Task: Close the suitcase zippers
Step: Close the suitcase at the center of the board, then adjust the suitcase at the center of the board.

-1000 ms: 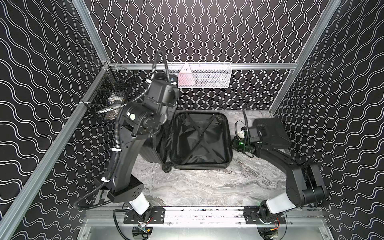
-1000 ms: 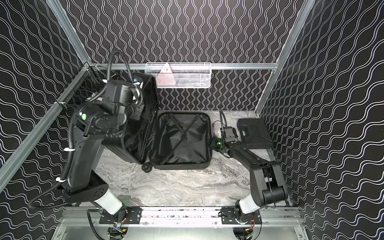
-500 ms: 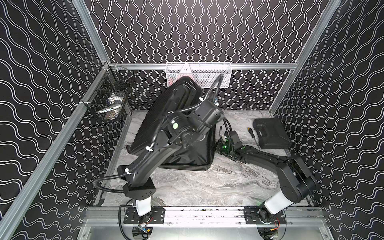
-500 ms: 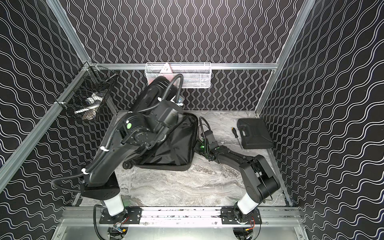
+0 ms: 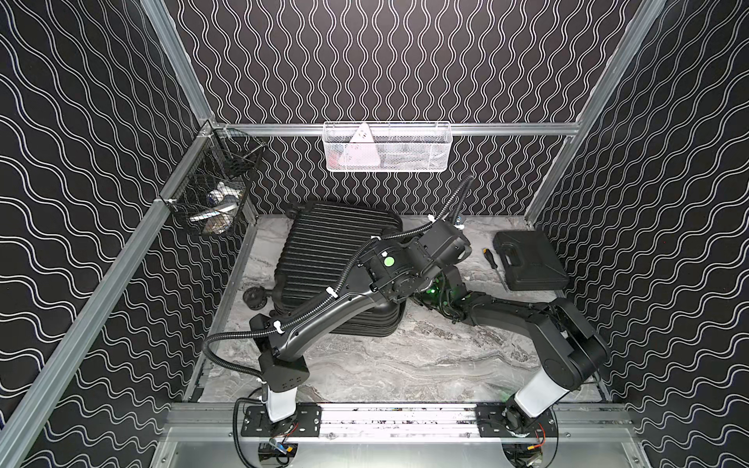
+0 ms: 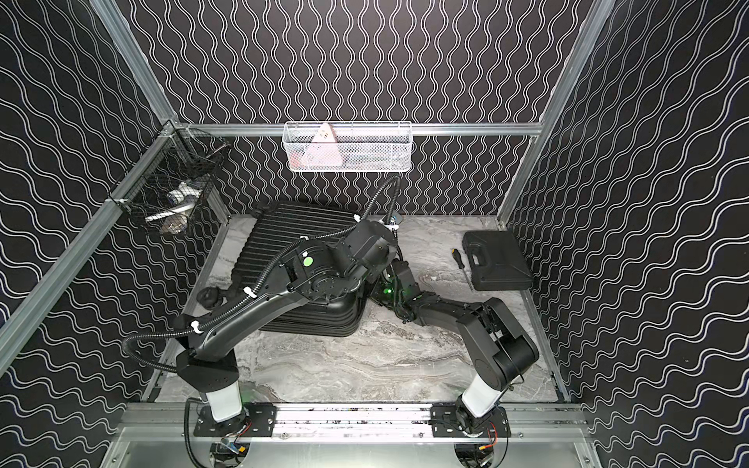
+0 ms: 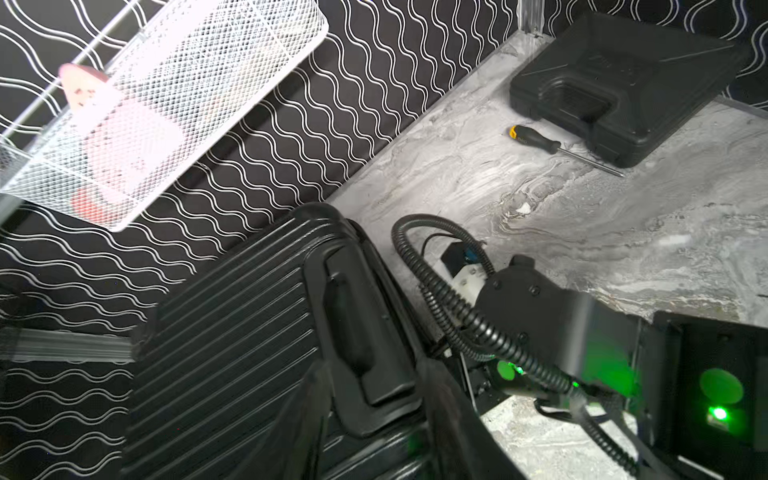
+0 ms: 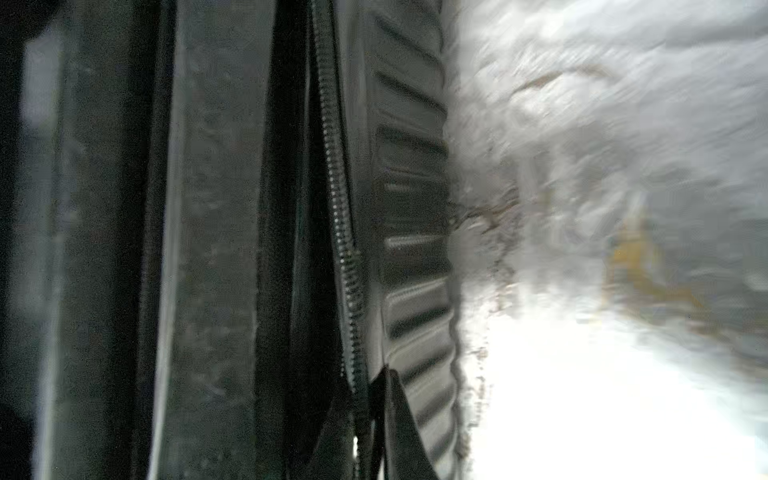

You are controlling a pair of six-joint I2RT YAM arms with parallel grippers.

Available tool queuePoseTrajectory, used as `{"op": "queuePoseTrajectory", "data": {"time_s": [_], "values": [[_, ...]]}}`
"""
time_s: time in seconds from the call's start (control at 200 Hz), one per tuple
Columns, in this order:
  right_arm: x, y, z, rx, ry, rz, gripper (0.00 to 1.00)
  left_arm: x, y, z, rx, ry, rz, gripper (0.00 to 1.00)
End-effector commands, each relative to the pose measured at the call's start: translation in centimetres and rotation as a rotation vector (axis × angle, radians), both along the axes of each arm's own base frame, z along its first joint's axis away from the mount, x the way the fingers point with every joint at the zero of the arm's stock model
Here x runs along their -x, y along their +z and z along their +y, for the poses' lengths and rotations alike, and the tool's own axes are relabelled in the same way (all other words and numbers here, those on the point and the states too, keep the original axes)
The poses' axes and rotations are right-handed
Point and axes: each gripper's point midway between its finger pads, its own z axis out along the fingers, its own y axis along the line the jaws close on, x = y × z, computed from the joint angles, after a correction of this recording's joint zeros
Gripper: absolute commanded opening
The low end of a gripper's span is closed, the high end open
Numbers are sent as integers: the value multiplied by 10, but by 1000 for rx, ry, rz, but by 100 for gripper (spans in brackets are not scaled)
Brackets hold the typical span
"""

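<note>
Suitcase (image 5: 324,259) flat, its side handle (image 7: 349,332) below left hand (image 7: 372,374).

— Where's the suitcase (image 5: 324,251) on my feed?
— Directly below the white basket (image 5: 387,148). I see it flat on the bench (image 5: 405,364), black ribbed shell up, halves folded together.
— And the zippers (image 8: 340,232)?
— Thin black teeth along the rim, with a dark gap beside them. Unzipped there.
</note>
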Motion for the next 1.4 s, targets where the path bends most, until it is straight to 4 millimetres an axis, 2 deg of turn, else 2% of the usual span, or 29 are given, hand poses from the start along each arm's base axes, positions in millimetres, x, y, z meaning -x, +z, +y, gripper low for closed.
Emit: {"op": "queuePoseTrajectory", "data": {"time_s": [0.0, 0.085, 0.205, 0.37, 0.48, 0.515, 0.531, 0.566, 0.641, 0.701, 0.906, 1.016, 1.091, 1.171, 1.256, 1.391], "values": [[1, 18, 17, -93, 33, -39, 15, -6, -10, 5, 95, 7, 61, 43], [3, 16, 5, -48, -6, -55, 39, -18, -40, 21, 110, 42, 160, 46], [3, 20, -28, 61, -101, -107, 51, -37, -80, 35, 125, 80, 280, 47], [3, 26, -76, 205, -176, -128, 55, -57, -116, 42, 106, 121, 370, 51], [2, 29, -100, 207, -198, -122, 56, -68, -131, 40, 114, 126, 417, 51], [4, 29, -102, 207, -191, -120, 56, -71, -137, 40, 107, 134, 433, 51], [0, 29, -111, 210, -212, -116, 56, -72, -139, 40, 101, 141, 437, 51], [0, 29, -117, 215, -218, -115, 57, -75, -144, 44, 82, 162, 441, 50], [1, 30, -124, 213, -221, -115, 57, -85, -149, 58, 29, 241, 402, 50], [1, 30, -126, 209, -221, -115, 57, -90, -152, 63, 28, 258, 391, 52], [0, 30, -131, 222, -217, -112, 57, -89, -183, 47, 18, 176, 494, 52], [-2, 31, -138, 233, -223, -114, 58, -83, -204, 50, -40, 171, 550, 52], [-3, 32, -144, 238, -230, -116, 58, -79, -218, 52, -77, 170, 591, 46], [-4, 35, -150, 250, -231, -120, 58, -72, -221, 50, -85, 145, 619, 34], [-6, 37, -159, 267, -233, -125, 59, -57, -208, 39, -62, 49, 613, 24], [-9, 36, -180, 286, -249, -117, 60, -25, -177, 20, 19, -164, 596, 21]]}}
